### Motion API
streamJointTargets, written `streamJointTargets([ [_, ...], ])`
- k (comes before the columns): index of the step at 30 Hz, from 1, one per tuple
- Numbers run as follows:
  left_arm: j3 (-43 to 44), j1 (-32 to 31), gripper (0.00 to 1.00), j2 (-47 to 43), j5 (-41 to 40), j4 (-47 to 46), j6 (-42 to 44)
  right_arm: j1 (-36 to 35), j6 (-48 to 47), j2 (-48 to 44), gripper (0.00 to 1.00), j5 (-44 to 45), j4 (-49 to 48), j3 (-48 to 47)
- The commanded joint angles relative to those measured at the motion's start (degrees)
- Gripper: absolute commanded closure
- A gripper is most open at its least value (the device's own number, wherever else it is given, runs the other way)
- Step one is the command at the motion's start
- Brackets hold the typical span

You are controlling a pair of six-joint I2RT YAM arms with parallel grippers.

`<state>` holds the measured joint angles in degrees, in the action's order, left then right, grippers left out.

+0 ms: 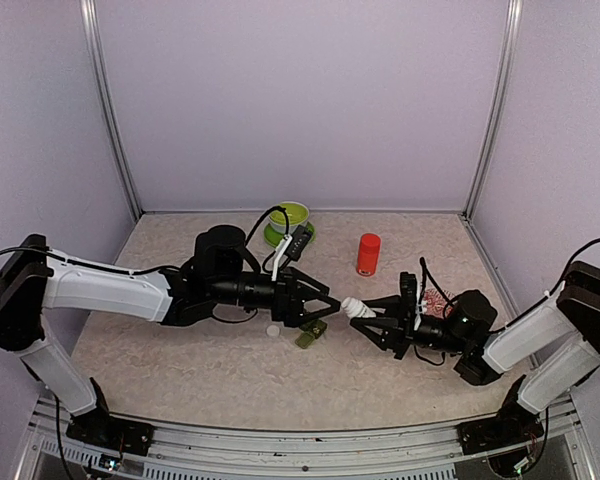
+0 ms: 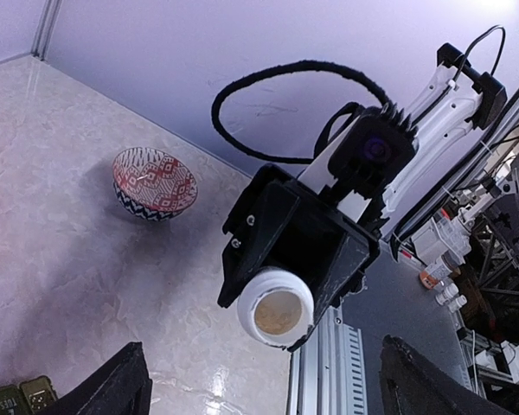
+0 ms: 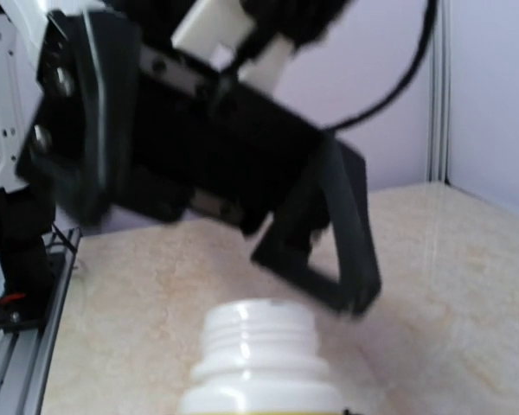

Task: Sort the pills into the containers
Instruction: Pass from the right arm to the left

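Your right hand (image 1: 370, 316) pinches a white pill bottle (image 1: 356, 309), its open mouth turned toward your left hand (image 1: 330, 310), whose fingers stand spread just beside it. The green containers (image 1: 311, 335) lie on the bench (image 1: 180, 370) below the two hands, near a small white disc (image 1: 273, 330).

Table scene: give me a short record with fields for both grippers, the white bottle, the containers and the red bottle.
right gripper: shut on white bottle
white bottle: uncapped, held sideways above table
left gripper: open, empty, facing white bottle's mouth
containers: on table, close to left gripper
small white disc: on table left of containers, possibly the cap
red bottle: upright, farther back
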<state>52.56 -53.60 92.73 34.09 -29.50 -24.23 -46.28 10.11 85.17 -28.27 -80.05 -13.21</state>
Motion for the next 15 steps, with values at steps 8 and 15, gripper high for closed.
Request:
streamJointTargets([
  [8,3.36,-2.29,0.21,2.67,-0.13,4.33,0.38,-1.2,-1.87,-3.18,0.81,-0.99,2.31,-0.31],
  [15,5.1,-2.81,0.32,3.58,0.4,4.47,0.37,-1.7,-2.11,-2.67,0.81,-0.82,2.75,-0.4],
])
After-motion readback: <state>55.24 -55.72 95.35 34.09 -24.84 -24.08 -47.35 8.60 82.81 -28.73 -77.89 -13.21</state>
